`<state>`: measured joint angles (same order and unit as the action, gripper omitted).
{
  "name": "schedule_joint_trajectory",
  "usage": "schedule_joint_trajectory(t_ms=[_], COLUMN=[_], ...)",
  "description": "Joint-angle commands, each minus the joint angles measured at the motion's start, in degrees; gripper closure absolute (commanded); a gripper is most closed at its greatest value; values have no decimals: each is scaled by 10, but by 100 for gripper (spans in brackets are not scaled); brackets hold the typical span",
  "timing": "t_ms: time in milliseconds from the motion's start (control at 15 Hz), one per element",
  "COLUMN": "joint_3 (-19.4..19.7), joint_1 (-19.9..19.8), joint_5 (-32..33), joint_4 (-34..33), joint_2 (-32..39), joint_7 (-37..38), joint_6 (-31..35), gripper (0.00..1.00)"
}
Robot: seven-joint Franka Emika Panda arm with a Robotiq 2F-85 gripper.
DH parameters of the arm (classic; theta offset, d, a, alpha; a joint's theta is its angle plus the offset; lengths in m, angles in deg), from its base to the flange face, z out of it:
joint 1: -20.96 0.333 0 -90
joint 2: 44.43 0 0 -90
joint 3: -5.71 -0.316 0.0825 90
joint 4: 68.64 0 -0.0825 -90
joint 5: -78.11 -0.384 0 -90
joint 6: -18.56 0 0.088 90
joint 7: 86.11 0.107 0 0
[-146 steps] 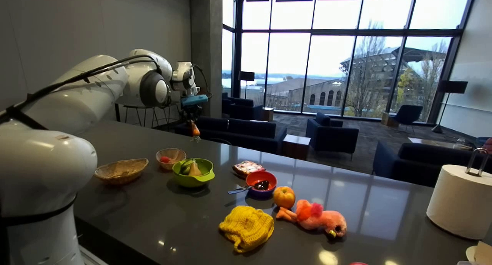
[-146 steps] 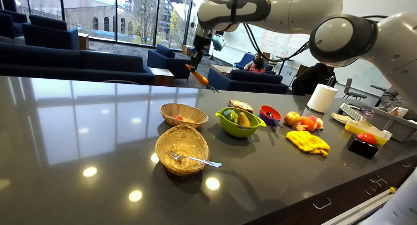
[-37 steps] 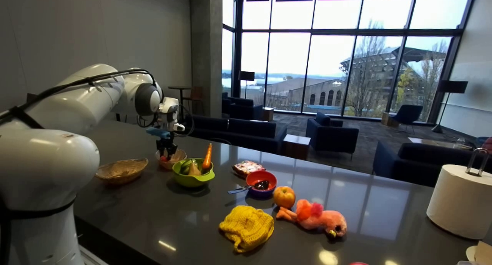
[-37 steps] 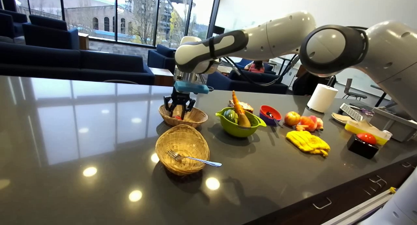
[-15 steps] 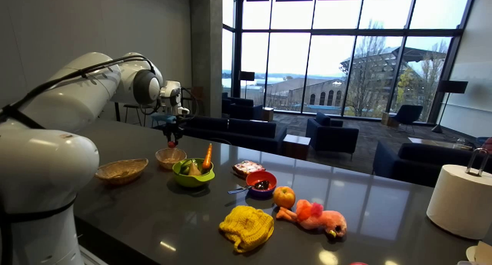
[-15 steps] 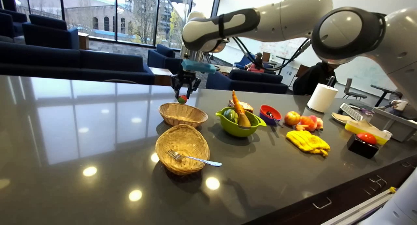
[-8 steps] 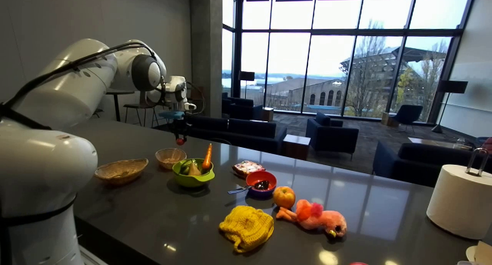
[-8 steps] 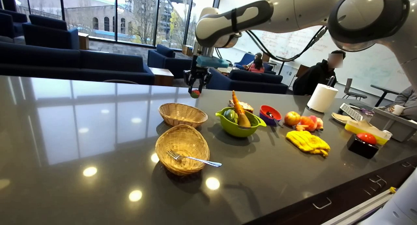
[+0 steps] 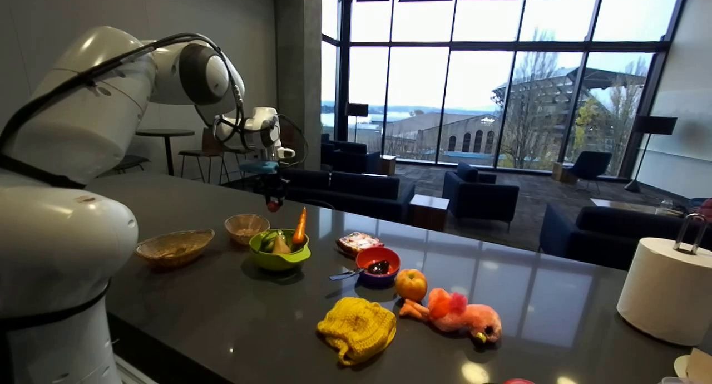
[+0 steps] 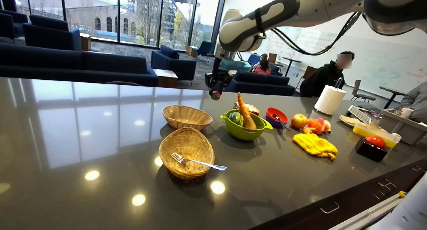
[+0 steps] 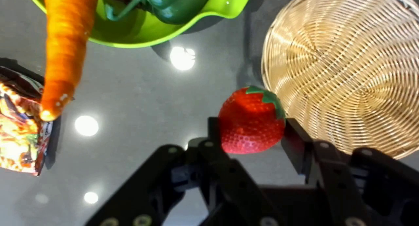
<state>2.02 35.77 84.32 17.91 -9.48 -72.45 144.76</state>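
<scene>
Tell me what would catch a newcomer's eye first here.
Probably the red strawberry, gripped between the jaws above the grey counter. Then, perhaps, the orange carrot sticking up from the lime-green bowl, and the bright yellow knitted cloth lying beside the pink plush toy.

Looks like a shared lounge in an office-type building rather than a home. Shows a long counter [image 9: 250,306] below the end effector [image 9: 273,202], with drawers [image 10: 355,201] under its edge and a paper towel roll [image 9: 664,292] standing well apart from the end effector. Has a dark blue sofa [image 9: 364,190] behind the end effector and, farther beyond it, armchairs [image 9: 481,199], floor lamps [image 9: 656,125], grey carpet [image 9: 531,217] and a wall of tall windows [image 9: 420,83]. Includes, past the end effector in an exterior view, a big written-on whiteboard [image 10: 383,63] and, before it, a person in black [image 10: 322,80].
</scene>
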Motion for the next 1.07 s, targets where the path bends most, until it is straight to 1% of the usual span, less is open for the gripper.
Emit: schedule_joint_trajectory(t_ms=[0, 333, 600, 1000], joint_3=[7, 9, 11, 11], joint_1=[-12, -30, -45, -62], joint_5=[7, 1, -1, -3], joint_4=[110, 192, 246, 295], joint_2=[-71, -114, -142, -170], joint_7=[-13, -23, -32, -51], joint_6=[47, 97, 123, 137], gripper=[74, 74, 74, 74])
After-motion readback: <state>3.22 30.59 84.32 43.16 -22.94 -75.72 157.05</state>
